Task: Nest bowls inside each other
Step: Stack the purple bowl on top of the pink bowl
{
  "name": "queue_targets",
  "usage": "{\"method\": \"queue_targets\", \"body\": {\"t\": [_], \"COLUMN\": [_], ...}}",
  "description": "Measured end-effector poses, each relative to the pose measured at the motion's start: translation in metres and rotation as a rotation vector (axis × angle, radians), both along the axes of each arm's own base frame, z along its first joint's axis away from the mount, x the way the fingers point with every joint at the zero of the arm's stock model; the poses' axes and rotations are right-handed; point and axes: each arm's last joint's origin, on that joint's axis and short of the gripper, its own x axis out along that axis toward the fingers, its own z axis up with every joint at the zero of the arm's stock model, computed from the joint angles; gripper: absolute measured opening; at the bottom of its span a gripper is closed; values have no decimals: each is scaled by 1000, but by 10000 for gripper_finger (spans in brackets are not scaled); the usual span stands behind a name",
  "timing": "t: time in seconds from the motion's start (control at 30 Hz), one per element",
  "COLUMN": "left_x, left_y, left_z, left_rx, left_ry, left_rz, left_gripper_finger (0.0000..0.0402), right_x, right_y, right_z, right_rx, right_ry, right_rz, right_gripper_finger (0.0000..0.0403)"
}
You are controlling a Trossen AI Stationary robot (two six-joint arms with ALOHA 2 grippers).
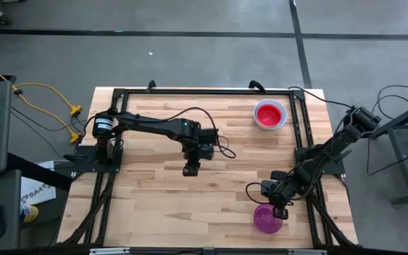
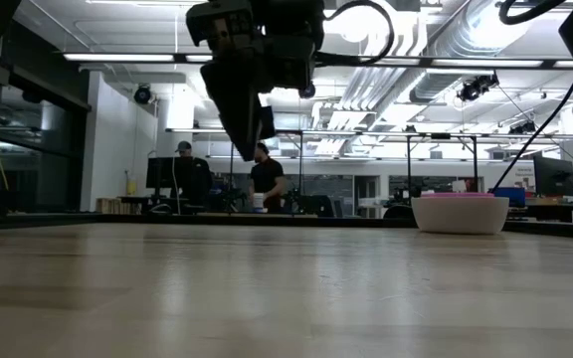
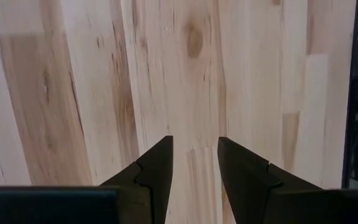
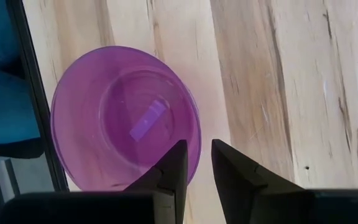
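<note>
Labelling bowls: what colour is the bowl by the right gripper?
Purple-magenta bowl, clearest in the right wrist view, beside the right gripper.

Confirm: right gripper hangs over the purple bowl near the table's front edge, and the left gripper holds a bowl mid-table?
Not quite. The left gripper holds nothing: the left wrist view shows only bare table between its open fingers. The right gripper does hang over the purple bowl.
</note>
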Motion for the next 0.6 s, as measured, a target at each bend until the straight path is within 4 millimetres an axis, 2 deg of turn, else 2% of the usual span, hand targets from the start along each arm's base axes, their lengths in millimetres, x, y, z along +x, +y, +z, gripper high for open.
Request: {"method": "queue_targets", "body": {"t": [0.2, 0.37, 0.6], "left_x": [11, 23, 39], "left_y": [0, 1, 1], "left_z": [4, 10, 22], "left_rx": [4, 8, 15], "left_ry": [-120, -266, -476], "left_rz": [0, 0, 0], "left_gripper_finger": [127, 127, 127], "right_x": [12, 23, 20], "right_y": [-5, -13, -7], "right_z": [3, 12, 29], "right_rx": [6, -11, -88], "right_ry": [-93, -122, -195], "right_rz": [71, 61, 194], "right_gripper_finger": [66, 66, 66]}}
